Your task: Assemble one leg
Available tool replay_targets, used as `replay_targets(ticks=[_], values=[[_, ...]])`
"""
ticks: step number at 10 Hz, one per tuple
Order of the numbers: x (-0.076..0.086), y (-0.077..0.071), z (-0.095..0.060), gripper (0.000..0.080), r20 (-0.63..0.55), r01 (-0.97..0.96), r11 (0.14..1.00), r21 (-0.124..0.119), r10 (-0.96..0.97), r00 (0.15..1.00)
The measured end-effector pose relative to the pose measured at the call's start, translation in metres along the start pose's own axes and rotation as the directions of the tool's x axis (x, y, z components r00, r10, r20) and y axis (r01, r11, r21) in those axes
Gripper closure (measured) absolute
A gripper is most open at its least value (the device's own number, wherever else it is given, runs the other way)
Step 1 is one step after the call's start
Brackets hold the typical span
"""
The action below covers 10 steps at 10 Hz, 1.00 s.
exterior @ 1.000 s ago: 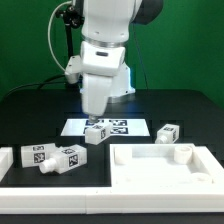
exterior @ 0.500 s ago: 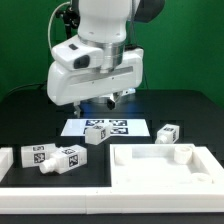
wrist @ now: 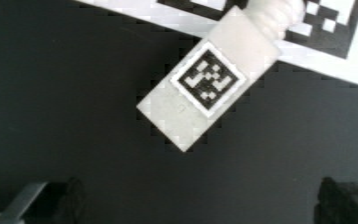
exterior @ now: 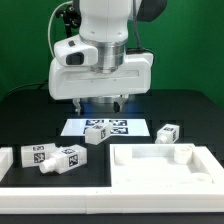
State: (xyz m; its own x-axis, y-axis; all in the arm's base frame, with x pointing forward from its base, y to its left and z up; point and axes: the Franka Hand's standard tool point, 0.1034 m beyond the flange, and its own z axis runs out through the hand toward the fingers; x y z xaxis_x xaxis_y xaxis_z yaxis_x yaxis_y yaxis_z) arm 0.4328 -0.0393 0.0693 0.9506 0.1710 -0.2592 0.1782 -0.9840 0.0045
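Wrist view: the leg (wrist: 202, 85) lies flat on the dark worktop (wrist: 87, 130) with its tag face up. 1 end reaches over the edge of the marker board (wrist: 322, 35). The 2 fingertips (wrist: 30, 205) show at the frame's edge, spread wide with nothing between them, so the jaws are released and empty.

Exterior view: the leg (exterior: 97, 133) sits across the front edge of the marker board (exterior: 125, 127), near the board's middle. The jaws hang well above it, touching nothing. The table-top piece (exterior: 150, 168) lies nearer the front, toward the exterior view's right.

Step in hand, as you would read it: approach for the pick. Nothing is grasped, so the task looks to be at its start.

Next move, by my judgement: the leg lies at a slant to the jaws. Turn your wrist until they straddle its narrow sides, then descend straight and close on the middle. Mind the board edge under 1 end, as the leg may tip or skid when you close.
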Motion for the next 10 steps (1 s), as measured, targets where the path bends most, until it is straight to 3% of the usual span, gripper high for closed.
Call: replay_targets(ticks=[2,4,5,7,8,9,10], values=[[0.006,0.004,0.007,0.0151,0.064,-0.279,0.957,0.081,0.274,0.960],[0.006,0.001,0.012,0.0151,0.187,-0.501,0.858,0.114,0.477,0.859],[0.009,0.000,0.014,0.0151,0.204,-0.552,0.825,0.120,0.523,0.827],[0.008,-0.003,0.015,0.0151,0.210,-0.536,0.835,0.121,0.506,0.836],[0.007,-0.003,0.017,0.0151,0.224,-0.533,0.836,0.133,0.498,0.837],[0.003,0.000,0.022,0.0151,0.309,-0.555,0.811,0.186,0.488,0.816],[-0.004,0.007,0.028,0.0151,0.441,-0.584,0.784,0.213,0.456,0.773]])
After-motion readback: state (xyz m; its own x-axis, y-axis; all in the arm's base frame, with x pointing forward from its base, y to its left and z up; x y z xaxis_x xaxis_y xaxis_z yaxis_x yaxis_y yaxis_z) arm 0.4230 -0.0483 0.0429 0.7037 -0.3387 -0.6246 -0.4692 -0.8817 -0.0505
